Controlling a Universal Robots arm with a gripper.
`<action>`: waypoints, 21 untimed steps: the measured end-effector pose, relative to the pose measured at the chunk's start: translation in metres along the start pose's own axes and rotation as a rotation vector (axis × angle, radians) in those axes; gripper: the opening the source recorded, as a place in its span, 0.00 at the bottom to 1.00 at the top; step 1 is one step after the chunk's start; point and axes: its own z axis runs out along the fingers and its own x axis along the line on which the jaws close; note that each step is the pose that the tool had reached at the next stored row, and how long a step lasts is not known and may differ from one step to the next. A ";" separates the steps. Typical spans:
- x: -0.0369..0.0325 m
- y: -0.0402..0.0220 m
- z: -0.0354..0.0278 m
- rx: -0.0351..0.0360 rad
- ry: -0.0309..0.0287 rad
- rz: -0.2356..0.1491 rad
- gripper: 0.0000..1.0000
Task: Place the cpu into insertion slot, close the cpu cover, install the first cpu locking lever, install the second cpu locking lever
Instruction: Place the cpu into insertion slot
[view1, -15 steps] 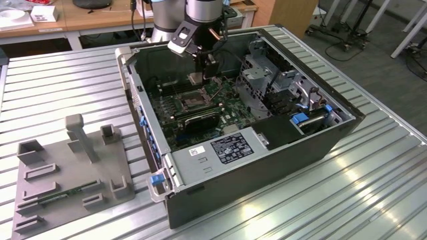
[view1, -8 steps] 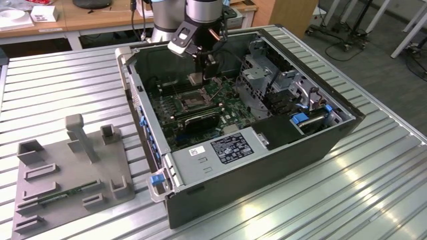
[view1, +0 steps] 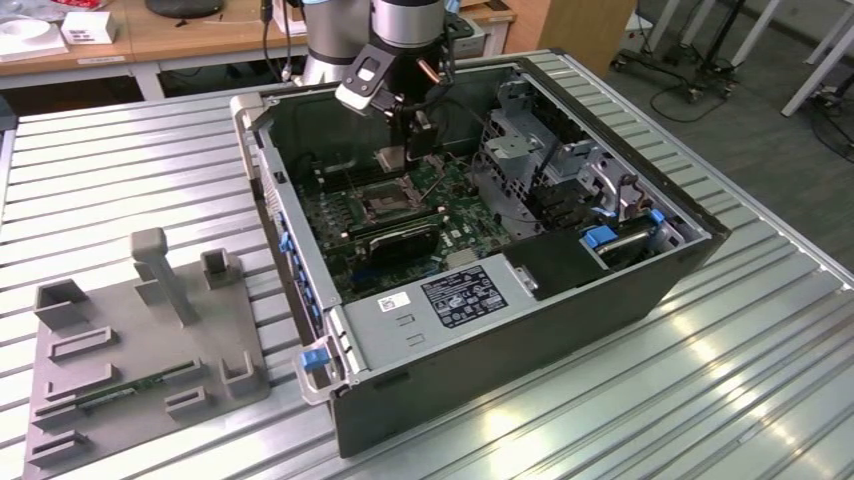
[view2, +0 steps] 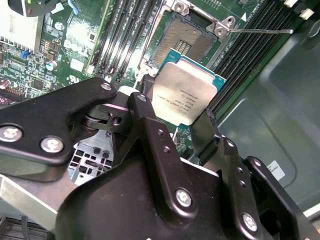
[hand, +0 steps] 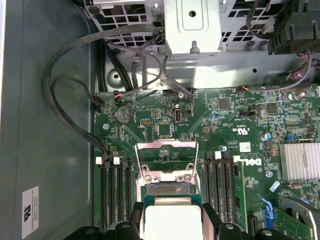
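Silvery-tan and flat, the cpu (view2: 187, 95) is pinched at opposite edges by the black gripper (view2: 172, 109). The arm reaches steeply down into an open computer case (view1: 534, 340) holding a green motherboard (hand: 225, 120). Below the gripper sits the insertion slot (view2: 187, 32), uncovered, with the cpu cover (hand: 167, 145) raised just beyond it.

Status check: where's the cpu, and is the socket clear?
Gripper shut on the cpu, hanging above the insertion slot, not seated. Slot empty, cpu cover raised. Nothing visible between them.
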 end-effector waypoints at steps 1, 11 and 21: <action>0.0000 0.0000 0.0000 0.0000 0.0003 0.000 0.54; 0.0000 -0.0001 0.0011 0.0000 0.0024 0.002 0.54; -0.0001 -0.0004 0.0045 0.0001 0.0026 0.002 0.54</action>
